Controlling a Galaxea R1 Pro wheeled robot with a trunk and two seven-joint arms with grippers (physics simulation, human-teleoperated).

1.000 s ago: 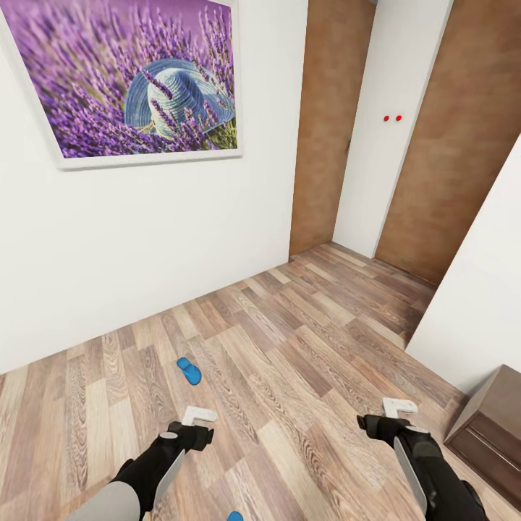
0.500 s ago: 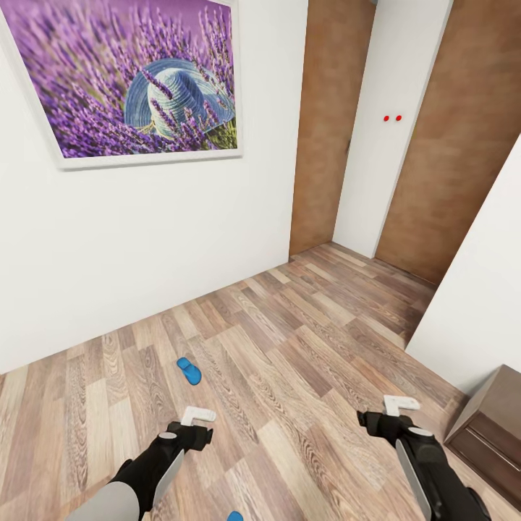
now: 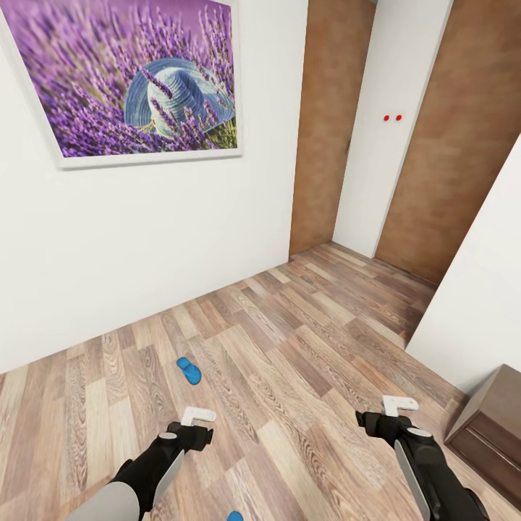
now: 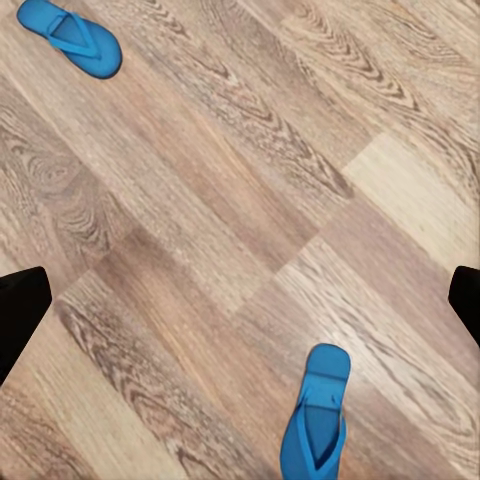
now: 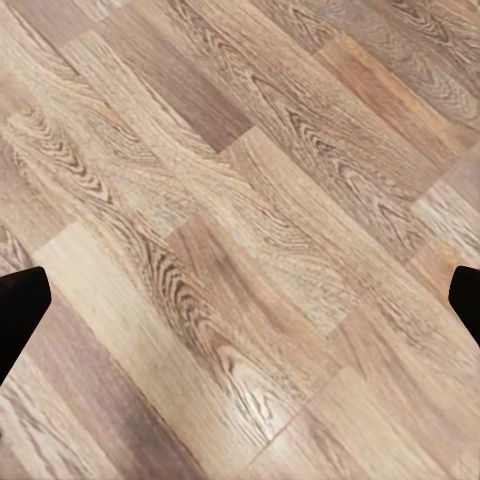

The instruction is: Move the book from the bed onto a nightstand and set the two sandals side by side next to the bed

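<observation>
Below, two blue sandals (image 4: 72, 40) (image 4: 316, 415) well apart on wood floor (image 4: 250, 200), left tool (image 3: 197, 427) and right tool (image 3: 383, 418) both spread, empty.

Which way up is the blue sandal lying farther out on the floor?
Right way up: the sandal lies flat on the wood floor with its thong strap facing upward.

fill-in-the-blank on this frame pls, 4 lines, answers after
1. The two sandals, one ahead of the left hand and one at the picture's lower edge, lie on the ____ floor.
2. Both sandals are coloured ____.
3. The framed picture on the wall shows a hat among ____ flowers.
4. The dark cabinet stands on the robot's ____ side.

Missing words: wooden; blue; purple; right
</observation>
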